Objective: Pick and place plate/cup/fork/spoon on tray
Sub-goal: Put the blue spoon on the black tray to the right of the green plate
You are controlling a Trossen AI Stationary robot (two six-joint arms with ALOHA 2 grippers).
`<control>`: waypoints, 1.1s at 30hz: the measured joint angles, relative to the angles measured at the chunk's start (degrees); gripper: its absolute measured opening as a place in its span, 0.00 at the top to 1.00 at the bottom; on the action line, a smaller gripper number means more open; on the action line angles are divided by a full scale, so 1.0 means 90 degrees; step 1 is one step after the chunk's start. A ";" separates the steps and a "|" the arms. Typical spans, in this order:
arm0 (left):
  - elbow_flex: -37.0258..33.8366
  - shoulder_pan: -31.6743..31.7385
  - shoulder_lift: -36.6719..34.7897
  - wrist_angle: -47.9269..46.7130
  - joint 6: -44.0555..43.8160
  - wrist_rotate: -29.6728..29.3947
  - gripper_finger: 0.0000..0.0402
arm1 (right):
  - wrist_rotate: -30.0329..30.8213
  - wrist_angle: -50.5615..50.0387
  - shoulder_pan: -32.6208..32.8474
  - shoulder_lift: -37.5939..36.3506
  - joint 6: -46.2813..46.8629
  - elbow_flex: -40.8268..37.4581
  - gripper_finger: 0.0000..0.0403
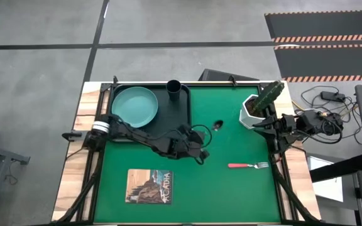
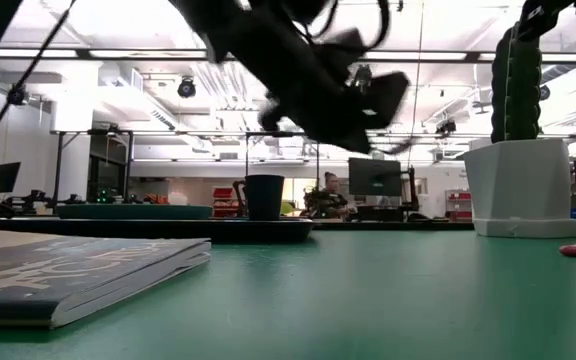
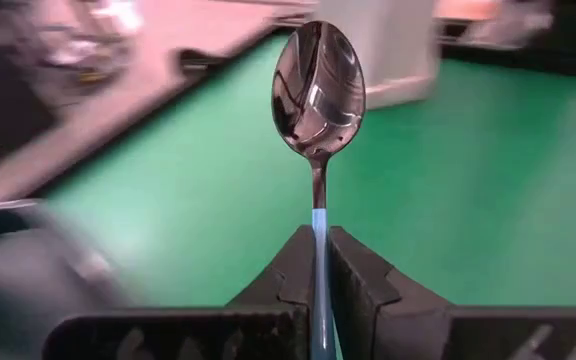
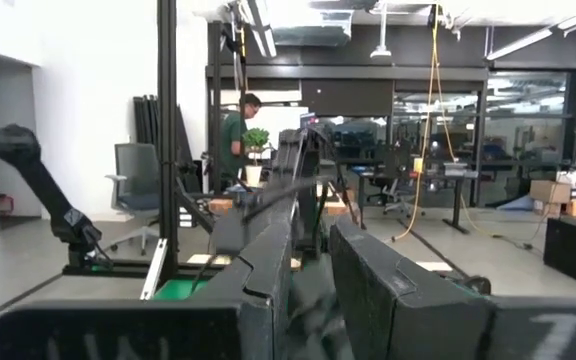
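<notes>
Over the middle of the green mat, the left gripper [image 3: 318, 265] hangs clear of the counter [image 1: 83, 182] with its fingers pinching the light blue handle of the spoon [image 3: 318, 85]. The handle runs down between the two dark fingers and the silver bowl sticks out ahead of them, so the spoon is held in line with the gripper — a grip that should let it be laid flat without twisting. In the high view the spoon's bowl shows as a small dark spot just beyond the left arm's tip, well short of the tray [image 1: 184, 107].

That tray lies at the far left corner of the mat and already holds the plate [image 1: 134, 105] and, just beside it near the far rim, the cup [image 1: 173, 87]. Bare black floor shows beside the plate and in front of the cup — by my judgement the likely spot for the cutlery.

The fork [image 1: 249, 165] lies flat on the mat toward the right, well apart from the tray, not yet picked up. A white pot with a green plant [image 1: 259, 107] stands at the far right corner, and a book [image 1: 149, 186] lies near the front edge.

The right gripper [image 4: 313, 270] waits raised at the right edge of the counter, close to the pot, its fingers slightly spread and holding nothing.
</notes>
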 joint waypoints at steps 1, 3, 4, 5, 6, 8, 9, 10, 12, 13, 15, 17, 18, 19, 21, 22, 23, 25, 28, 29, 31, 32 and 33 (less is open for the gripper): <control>0.0000 -0.0007 -0.0132 -0.0308 -0.0099 -0.0215 1.00 | -0.0001 -0.0086 0.0000 0.0000 0.0036 0.0014 0.84; -0.0004 -0.0005 -0.0344 -0.0909 -0.0373 -0.0550 1.00 | -0.0011 -0.0219 0.0000 0.0000 0.0107 0.0060 0.84; -0.0047 -0.0005 -0.0463 -0.1213 -0.0523 -0.0670 1.00 | -0.0011 -0.0222 0.0000 0.0000 0.0109 0.0066 0.84; -0.0103 -0.0003 -0.0574 -0.1470 -0.0689 -0.0764 1.00 | -0.0012 -0.0202 0.0000 0.0000 0.0114 0.0071 0.84; -0.0174 0.0009 -0.0668 -0.1633 -0.0881 -0.0832 1.00 | -0.0013 -0.0192 0.0000 -0.0002 0.0115 0.0074 0.84; -0.0447 0.0019 -0.0950 -0.1961 -0.1351 -0.0971 1.00 | -0.0015 -0.0169 0.0000 -0.0005 0.0115 0.0074 0.84; -0.0612 0.0032 -0.1086 -0.2126 -0.1642 -0.1079 1.00 | -0.0012 -0.0142 0.0000 -0.0005 0.0121 0.0074 0.84; -0.0772 0.0053 -0.1195 -0.2156 -0.1930 -0.1181 1.00 | -0.0015 -0.0138 0.0000 -0.0005 0.0136 0.0074 0.84; -0.1185 0.0124 -0.1482 -0.2287 -0.2541 -0.1321 1.00 | -0.0015 -0.0144 0.0000 -0.0007 0.0146 0.0074 0.84; -0.1376 0.0182 -0.1584 -0.2329 -0.2804 -0.1399 1.00 | -0.0010 -0.0142 0.0000 -0.0007 0.0146 0.0074 0.84; -0.1713 0.0294 -0.1751 -0.2236 -0.3293 -0.1425 1.00 | -0.0012 -0.0139 -0.0001 -0.0007 0.0146 0.0074 0.84; -0.2026 0.0396 -0.1807 -0.2305 -0.3683 -0.1429 1.00 | 0.0007 -0.0091 0.0000 0.0000 0.0147 0.0074 0.84; -0.2147 0.0441 -0.1805 -0.2262 -0.3892 -0.1414 1.00 | 0.0006 -0.0101 -0.0001 0.0000 0.0146 0.0074 0.84; -0.2272 0.0494 -0.1802 -0.2267 -0.4083 -0.1401 1.00 | 0.0005 -0.0099 0.0000 0.0000 0.0147 0.0074 0.84; -0.2462 0.0604 -0.1772 -0.2288 -0.4404 -0.1403 1.00 | 0.0010 -0.0097 0.0000 -0.0002 0.0149 0.0074 0.84; -0.2520 0.0664 -0.1748 -0.2251 -0.4540 -0.1402 1.00 | 0.0007 -0.0100 -0.0002 -0.0002 0.0149 0.0074 0.84; -0.2590 0.0721 -0.1736 -0.2249 -0.4656 -0.1377 1.00 | 0.0008 -0.0099 0.0000 0.0000 0.0151 0.0074 0.84; -0.2694 0.0833 -0.1734 -0.2236 -0.4733 -0.1266 1.00 | 0.0010 -0.0100 0.0000 0.0000 0.0164 0.0074 0.84; -0.2813 0.0918 -0.1734 -0.2194 -0.5078 -0.1223 1.00 | 0.0014 -0.0099 0.0000 -0.0001 0.0158 0.0074 0.84; -0.2845 0.0938 -0.1734 -0.2219 -0.5185 -0.1216 1.00 | 0.0011 -0.0101 0.0000 0.0000 0.0157 0.0074 0.84; -0.2866 0.0977 -0.1733 -0.2214 -0.5217 -0.1199 1.00 | 0.0013 -0.0103 0.0000 -0.0002 0.0156 0.0074 0.84; -0.2866 0.0983 -0.1721 -0.2203 -0.5224 -0.1204 1.00 | 0.0014 -0.0103 0.0000 -0.0002 0.0156 0.0074 0.84; -0.2866 0.0990 -0.1691 -0.2184 -0.5226 -0.1206 1.00 | 0.0012 -0.0106 -0.0002 -0.0001 0.0154 0.0074 0.84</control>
